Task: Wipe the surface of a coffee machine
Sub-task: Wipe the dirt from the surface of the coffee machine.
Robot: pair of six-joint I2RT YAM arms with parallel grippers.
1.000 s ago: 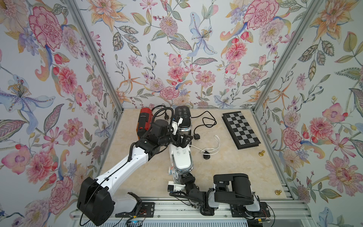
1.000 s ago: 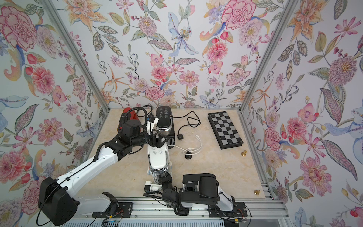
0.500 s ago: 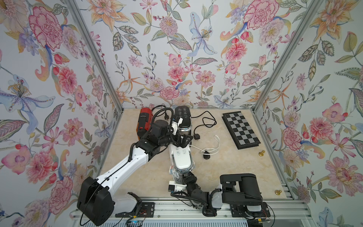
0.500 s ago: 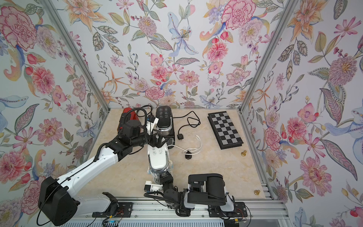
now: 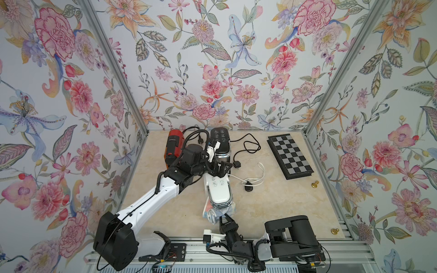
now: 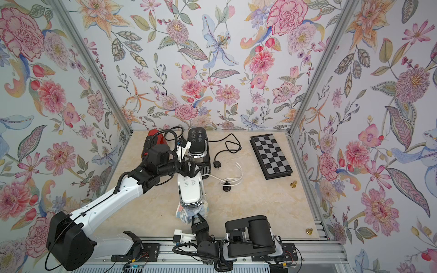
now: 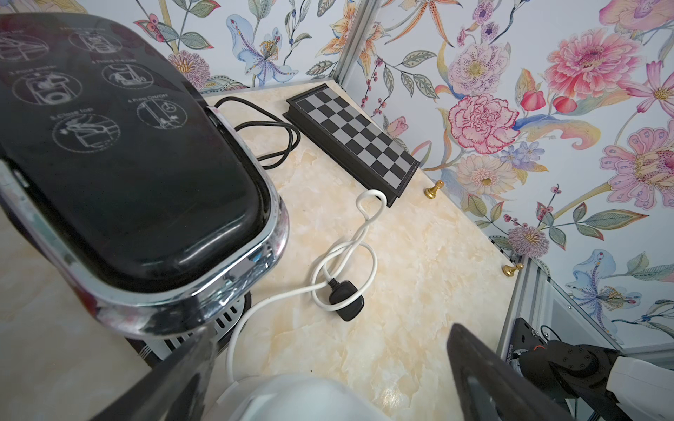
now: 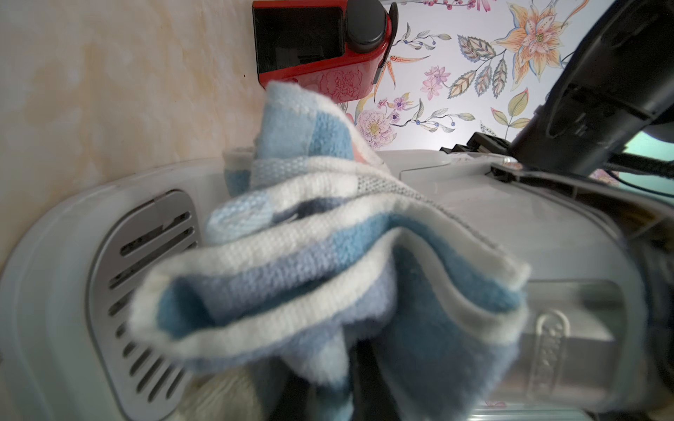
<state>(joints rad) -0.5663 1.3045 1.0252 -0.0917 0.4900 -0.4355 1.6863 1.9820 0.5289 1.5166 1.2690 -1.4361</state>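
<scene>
1. Right wrist view: blue-and-white cloth (image 8: 328,262) lies bunched against the near end of the white coffee machine (image 8: 492,226). The machine stands in the middle of the table (image 5: 272,208). The cloth partly covers its slotted grille (image 8: 146,291).
2. Right gripper (image 5: 225,221) is pinched tight on a fold of cloth. It looks like a small bite, so a hard drag across the casing could pull the fold free.
3. Loose folds hang near the grille slats, a likely snag point if the stroke runs that way.
4. Left gripper (image 5: 218,168) is spread wide astride the machine's far end, and contact with the casing cannot be made out. If it only straddles, a push from the cloth may slide the machine into the black coffee machine (image 5: 220,144) just behind.
5. White cord (image 5: 256,176) loops on the table beside the machine, and a shifted machine would tug it.
6. Both arms work along one narrow body, so a long stroke risks the grippers meeting.
</scene>
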